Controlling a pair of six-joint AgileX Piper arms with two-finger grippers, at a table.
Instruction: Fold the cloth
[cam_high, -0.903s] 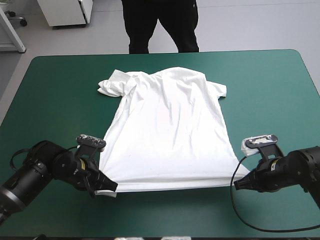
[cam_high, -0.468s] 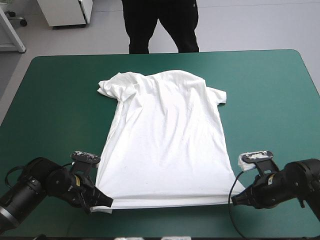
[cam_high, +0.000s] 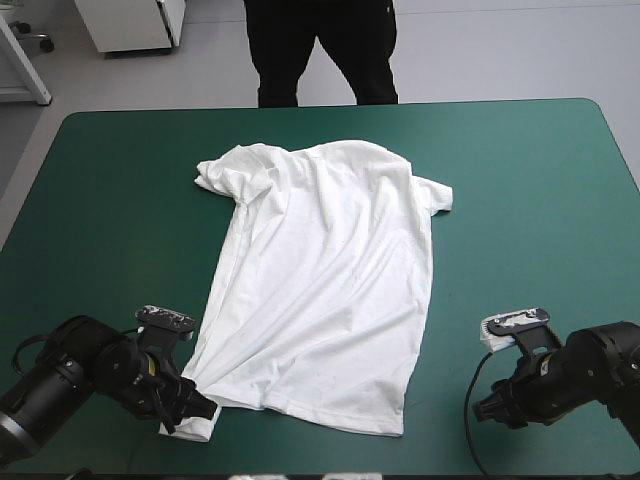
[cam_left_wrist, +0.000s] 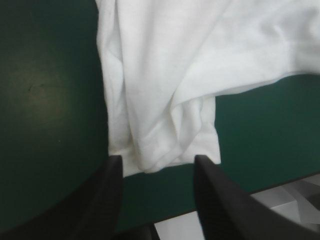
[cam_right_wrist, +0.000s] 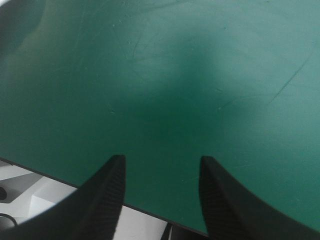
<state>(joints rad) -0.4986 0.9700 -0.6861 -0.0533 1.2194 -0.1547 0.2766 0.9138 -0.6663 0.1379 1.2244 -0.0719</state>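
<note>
The white T-shirt (cam_high: 330, 270) lies spread on the teal-green cover, collar toward the far edge, hem toward the front. Its far-left sleeve (cam_high: 225, 175) is bunched up. The hem runs slanted and slack, with its left corner (cam_left_wrist: 170, 145) rumpled in folds. My left gripper (cam_high: 200, 410) sits at that corner; in the left wrist view the gripper (cam_left_wrist: 157, 162) is open, the corner lying just ahead of and between the fingertips. My right gripper (cam_high: 482, 410) is to the right of the shirt, clear of it. The right wrist view shows this gripper (cam_right_wrist: 161, 162) open over bare cover.
The table's front edge (cam_right_wrist: 150, 207) runs close under the right gripper, and the front edge (cam_left_wrist: 280, 182) also shows beside the left gripper. Bare teal-green cover (cam_high: 530, 200) stretches to the right of the shirt and to its left.
Earlier both grippers were at the stretched hem corners, drawing the shirt toward the front. Now the right corner is free and has slid inward, the hem hangs slack, and the right gripper has backed off.
</note>
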